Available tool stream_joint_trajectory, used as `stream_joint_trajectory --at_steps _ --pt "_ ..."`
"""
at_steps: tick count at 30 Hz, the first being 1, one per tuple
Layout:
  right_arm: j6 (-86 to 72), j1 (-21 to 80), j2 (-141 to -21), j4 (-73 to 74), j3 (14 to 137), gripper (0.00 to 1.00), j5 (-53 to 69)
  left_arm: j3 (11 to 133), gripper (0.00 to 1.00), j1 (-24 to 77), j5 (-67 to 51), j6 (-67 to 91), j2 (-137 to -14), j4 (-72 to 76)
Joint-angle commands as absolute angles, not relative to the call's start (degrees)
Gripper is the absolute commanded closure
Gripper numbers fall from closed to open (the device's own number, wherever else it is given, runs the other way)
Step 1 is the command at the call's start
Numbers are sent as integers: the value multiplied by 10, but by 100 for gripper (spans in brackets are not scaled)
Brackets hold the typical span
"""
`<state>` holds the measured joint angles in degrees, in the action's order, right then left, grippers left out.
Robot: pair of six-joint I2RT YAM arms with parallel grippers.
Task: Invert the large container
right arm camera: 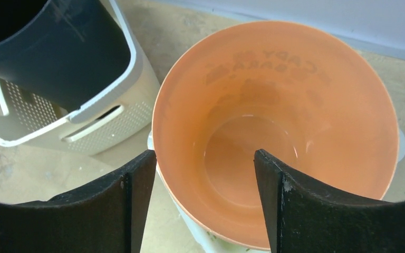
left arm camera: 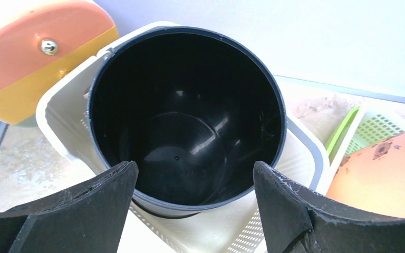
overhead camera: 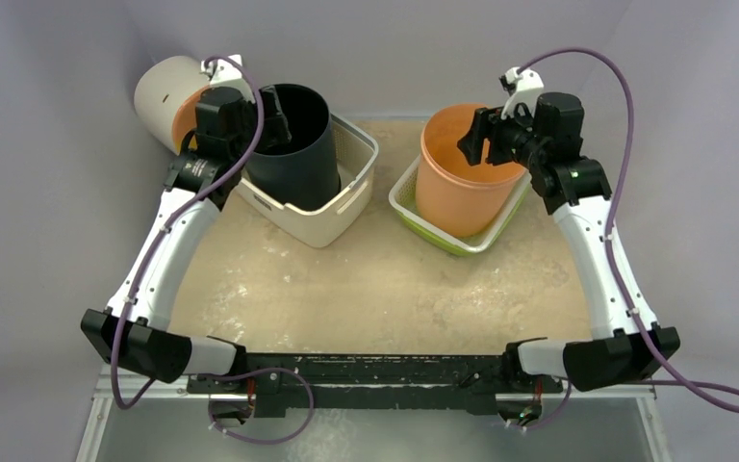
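Two large containers stand upright with their mouths up. The black one (overhead camera: 289, 144) (left arm camera: 184, 121) sits in a white basket (overhead camera: 332, 217), the orange one (overhead camera: 462, 173) (right arm camera: 274, 105) in a green basket (overhead camera: 443, 241). My right gripper (overhead camera: 476, 140) (right arm camera: 204, 154) is partly open above the orange container's mouth. Neither finger is against the wall. My left gripper (overhead camera: 274, 115) (left arm camera: 194, 167) hangs wide open over the black container's near rim, holding nothing.
A white cylinder with an orange and yellow end (overhead camera: 168, 96) (left arm camera: 31, 58) lies on its side at the back left, behind the white basket. The two baskets stand side by side at the back of the sandy tabletop (overhead camera: 366, 289). Grey walls close in the back and sides.
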<state>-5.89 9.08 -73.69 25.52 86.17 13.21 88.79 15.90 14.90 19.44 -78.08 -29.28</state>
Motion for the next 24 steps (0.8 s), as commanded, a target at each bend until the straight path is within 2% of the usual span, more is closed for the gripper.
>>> stream_joint_trajectory --at_steps 1,5,8,11,24 --pt "-29 109 -740 302 910 29 143 862 19 162 120 224 -746 -233" --pt "-18 137 -755 323 920 29 127 850 19 161 129 237 -741 -229" --pt "-13 161 -769 334 921 29 117 856 25 162 137 242 -749 -241" --pt "-12 189 -782 338 915 29 96 867 27 162 146 246 -758 -264" --pt "-6 215 -817 319 878 29 23 876 24 162 170 224 -743 -291"
